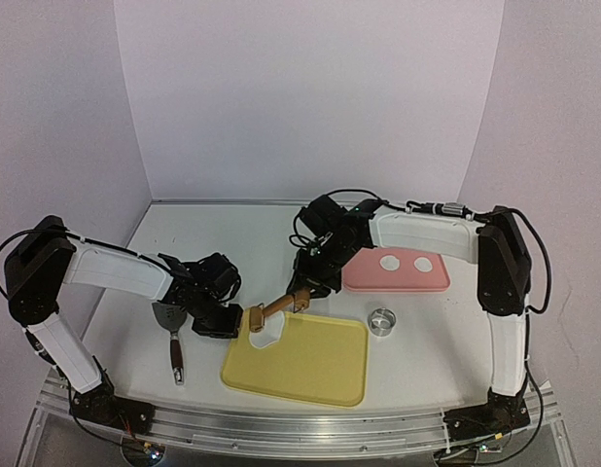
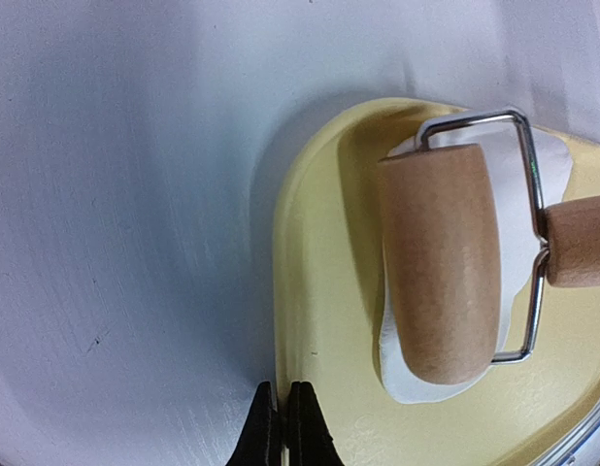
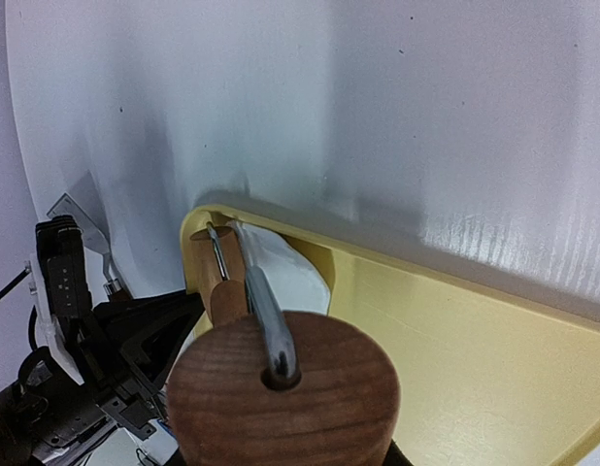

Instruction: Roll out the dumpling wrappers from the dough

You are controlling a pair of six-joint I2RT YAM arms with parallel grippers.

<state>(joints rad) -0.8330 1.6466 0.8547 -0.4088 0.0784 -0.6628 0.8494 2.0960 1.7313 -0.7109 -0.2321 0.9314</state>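
An irregular white dough piece (image 1: 265,332) (image 2: 536,209) (image 3: 292,279) lies in the far-left corner of the yellow tray (image 1: 310,368) (image 2: 324,291) (image 3: 465,340). The wooden roller (image 1: 256,317) (image 2: 441,262) rests on the dough. Its handle (image 1: 281,307) (image 3: 281,393) is held by my right gripper (image 1: 302,290), which is shut on it; the fingers are hidden in the right wrist view. My left gripper (image 1: 223,321) (image 2: 281,427) is shut on the tray's left rim. Two round dumpling wrappers (image 1: 389,263) (image 1: 423,263) lie on the pink tray (image 1: 364,280).
A metal ring cutter (image 1: 381,320) stands on the table between the pink and yellow trays. A metal scraper (image 1: 170,319) (image 3: 79,216) with a dark handle lies left of the yellow tray, just beside my left arm. White walls close off the back and sides.
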